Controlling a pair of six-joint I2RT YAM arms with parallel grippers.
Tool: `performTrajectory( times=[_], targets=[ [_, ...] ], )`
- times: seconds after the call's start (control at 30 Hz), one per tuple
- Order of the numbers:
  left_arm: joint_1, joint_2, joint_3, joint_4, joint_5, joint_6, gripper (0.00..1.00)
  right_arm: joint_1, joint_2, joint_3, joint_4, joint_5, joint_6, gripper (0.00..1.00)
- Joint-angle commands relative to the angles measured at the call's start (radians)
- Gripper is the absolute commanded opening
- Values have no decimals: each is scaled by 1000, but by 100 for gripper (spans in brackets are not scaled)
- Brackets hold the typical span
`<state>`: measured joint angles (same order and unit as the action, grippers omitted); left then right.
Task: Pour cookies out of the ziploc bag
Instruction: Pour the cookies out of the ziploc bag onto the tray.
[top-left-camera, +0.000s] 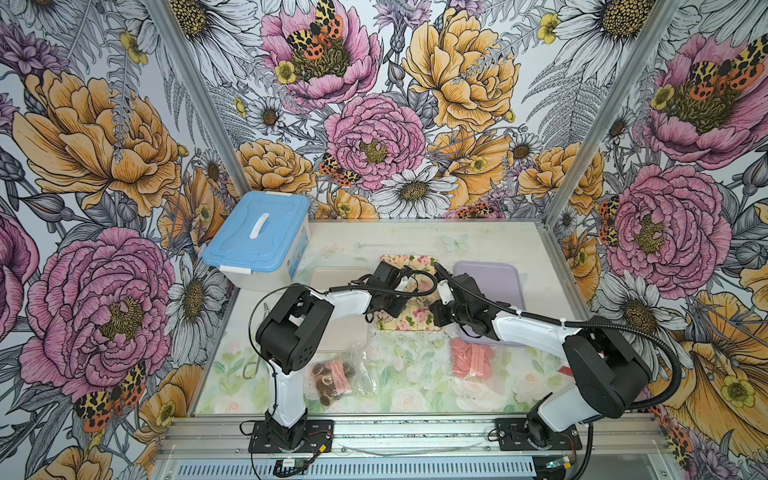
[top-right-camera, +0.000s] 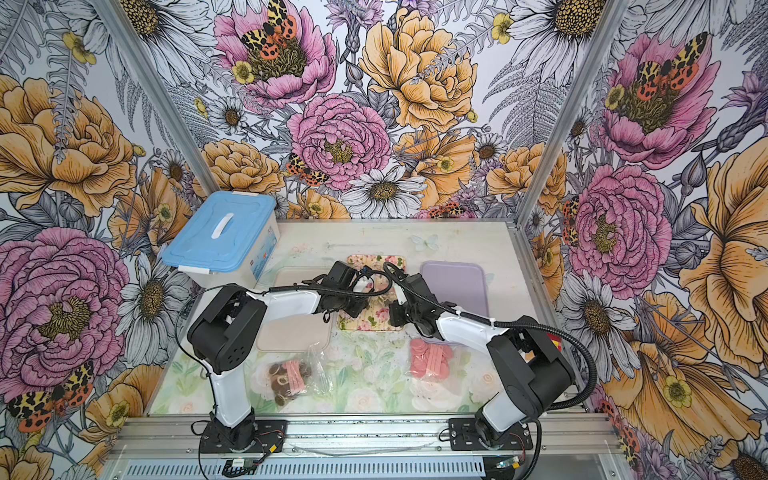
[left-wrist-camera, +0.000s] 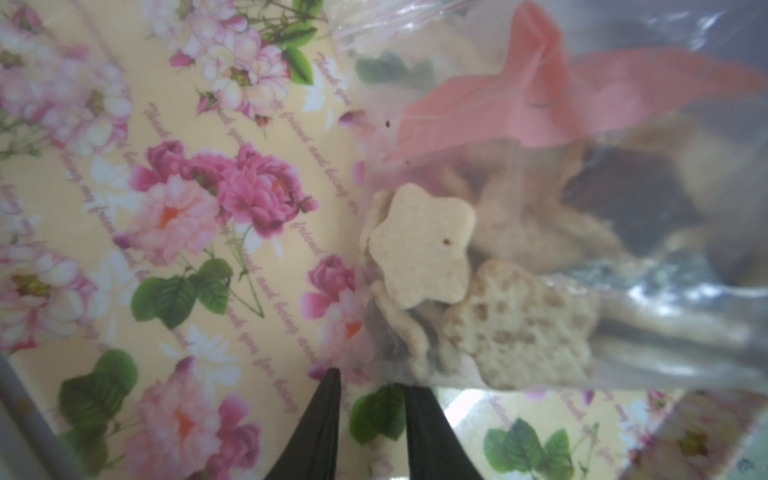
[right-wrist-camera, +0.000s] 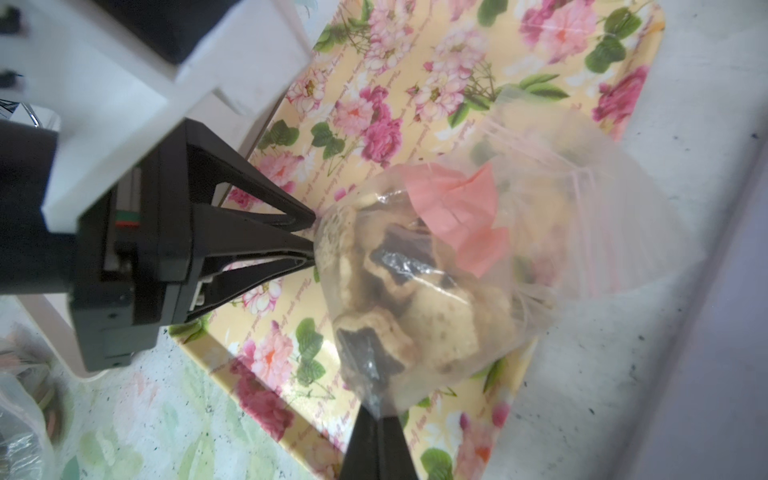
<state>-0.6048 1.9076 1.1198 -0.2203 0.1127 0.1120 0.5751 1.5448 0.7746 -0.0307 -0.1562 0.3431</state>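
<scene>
Ziploc bag (right-wrist-camera: 436, 291) of cream and dark star cookies (left-wrist-camera: 419, 245) hangs over yellow floral tray (right-wrist-camera: 374, 104) mid-table. Near edge: 2 more cookie bags, brown/pink (top-left-camera: 332, 376) and pink discs (top-left-camera: 471, 357). R gripper (right-wrist-camera: 376, 419) pinched shut on bag corner. L gripper (left-wrist-camera: 372, 380) at bag's side, jaws slightly apart, grip unclear. Far back-left: blue-lidded box (top-left-camera: 259, 237).

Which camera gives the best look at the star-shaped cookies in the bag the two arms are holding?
The left wrist view: a cream star cookie shows near the middle, sharp. The right wrist view shows the bag blurrier; in both top views the arms hide it.
</scene>
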Motion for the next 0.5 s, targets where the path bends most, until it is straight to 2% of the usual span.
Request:
performTrajectory(
  times=[0.0,0.13,0.17,0.3,0.47],
  targets=[
    [-8,26,8,0,-22,16,23,-6,-30,-1,31,-18,7,0],
    [-24,32,6,26,-44,22,20,-6,-25,-1,32,-24,8,0],
    [-27,34,5,32,-44,24,21,-6,-26,-1,32,-23,8,0],
    [-37,48,8,38,-63,36,36,-6,-25,-1,32,-25,10,0],
    [-52,52,13,39,-139,40,37,-6,-28,-4,34,-29,11,0]
  ],
)
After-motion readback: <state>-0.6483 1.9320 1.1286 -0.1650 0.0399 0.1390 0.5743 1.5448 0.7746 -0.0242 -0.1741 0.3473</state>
